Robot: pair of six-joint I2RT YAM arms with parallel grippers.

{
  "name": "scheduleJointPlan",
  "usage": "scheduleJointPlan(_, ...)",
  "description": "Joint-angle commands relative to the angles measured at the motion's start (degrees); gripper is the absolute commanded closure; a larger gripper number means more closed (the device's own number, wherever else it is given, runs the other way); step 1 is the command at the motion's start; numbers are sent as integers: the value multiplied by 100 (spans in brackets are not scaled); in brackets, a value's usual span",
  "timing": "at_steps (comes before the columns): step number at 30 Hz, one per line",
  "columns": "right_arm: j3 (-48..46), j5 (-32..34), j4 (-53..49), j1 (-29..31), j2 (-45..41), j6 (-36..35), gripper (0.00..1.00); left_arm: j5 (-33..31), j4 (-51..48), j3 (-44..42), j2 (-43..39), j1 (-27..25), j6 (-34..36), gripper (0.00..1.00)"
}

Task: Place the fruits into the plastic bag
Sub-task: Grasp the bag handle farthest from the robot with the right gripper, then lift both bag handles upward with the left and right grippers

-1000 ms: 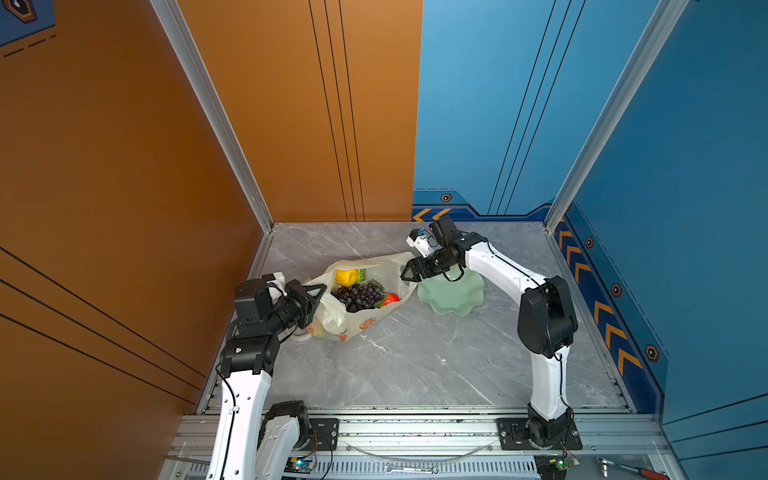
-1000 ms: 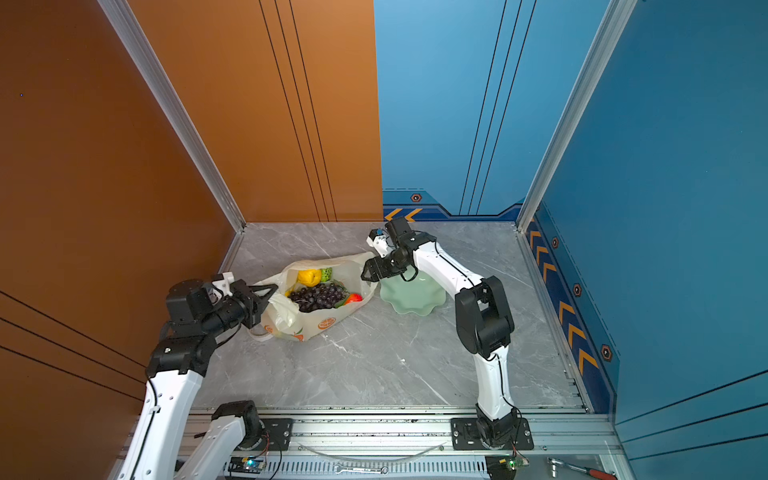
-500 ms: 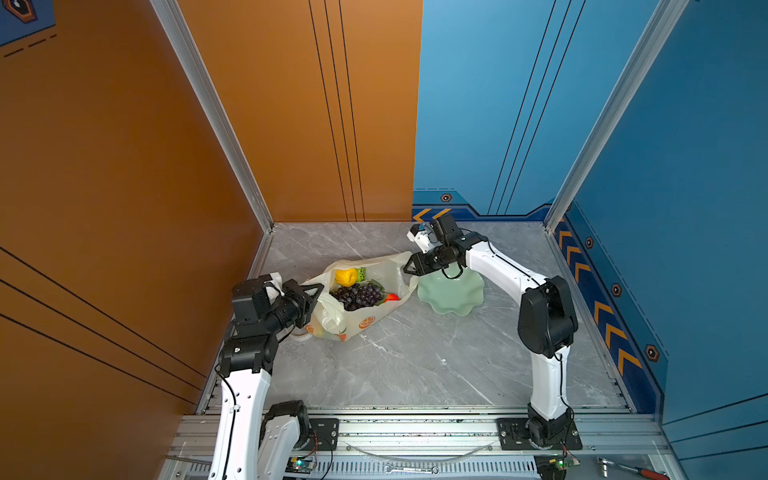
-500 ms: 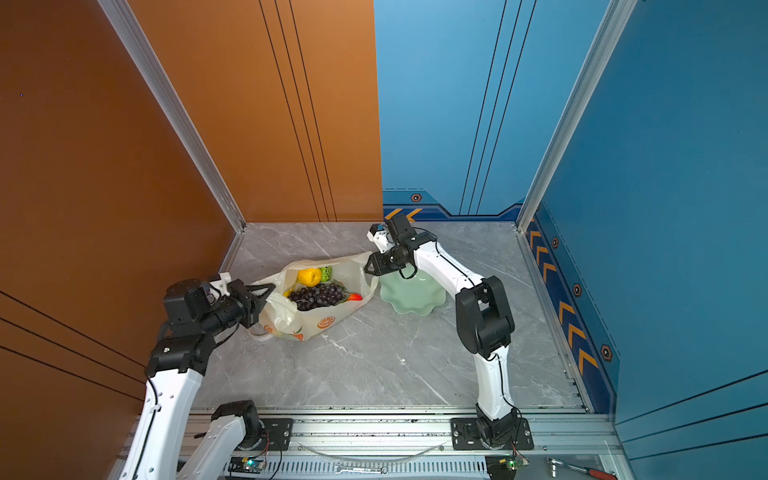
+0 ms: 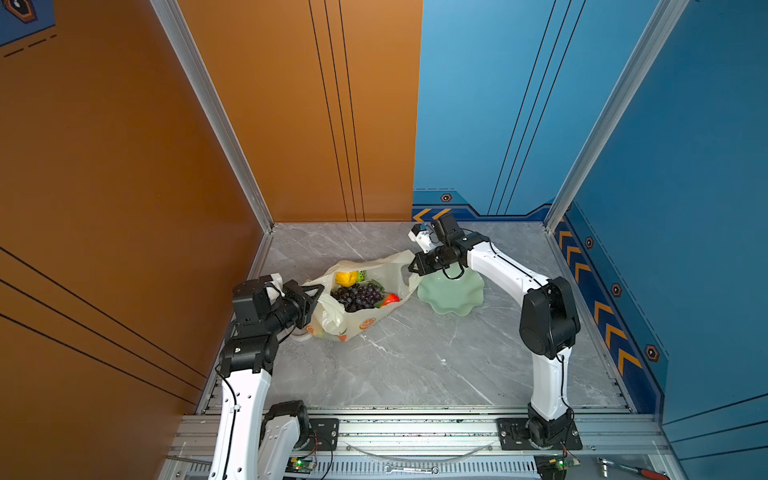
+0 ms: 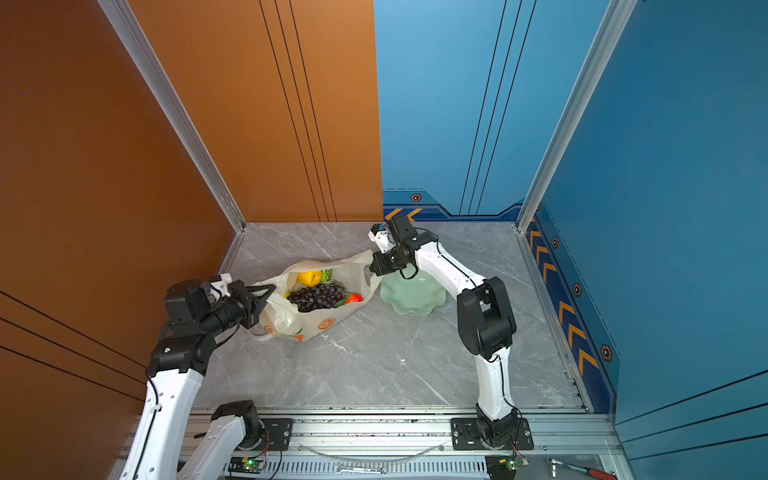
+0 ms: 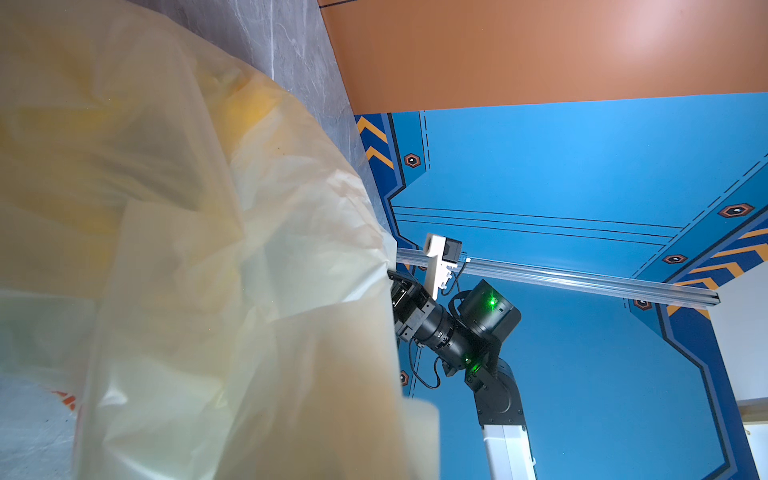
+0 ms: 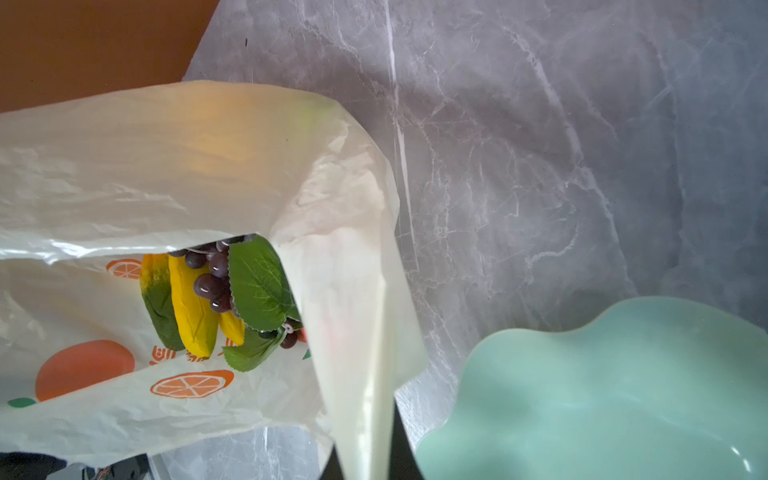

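Pinching plastic bag (image 5: 360, 323): left claw (image 5: 316, 291), right claw (image 5: 414, 266)

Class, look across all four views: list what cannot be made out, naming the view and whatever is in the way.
- Left gripper: fingertips unseen in the left wrist view; the plastic bag hides them.
- Right gripper: fingers cut off by the right wrist picture's edge.
- Whatever lies beneath the grapes: covered in both top views.
- Dish: partly cut off by the right wrist picture's edge.
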Motion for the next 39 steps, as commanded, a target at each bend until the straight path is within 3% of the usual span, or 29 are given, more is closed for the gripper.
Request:
scheduleJointPlan(1,-43,-36,80,2,-383,25,100,139,-26,-19,-14,50,18,100)
scheduleJointPlan(9,237,49,84,41,-674,142,100,178,37,111,132,62,56,100)
scheduleJointPlan(22,1687,184,124,388,-871,397,100,318,-1,806,549,260,280,100)
scheduleJointPlan(31,2618,279,124,552,-832,479,100,393,506,1318,786,452,-96,100)
scheduleJointPlan(39,3064,272,619,579,-845,866,100,457,977,2279,1249,597,-344,100)
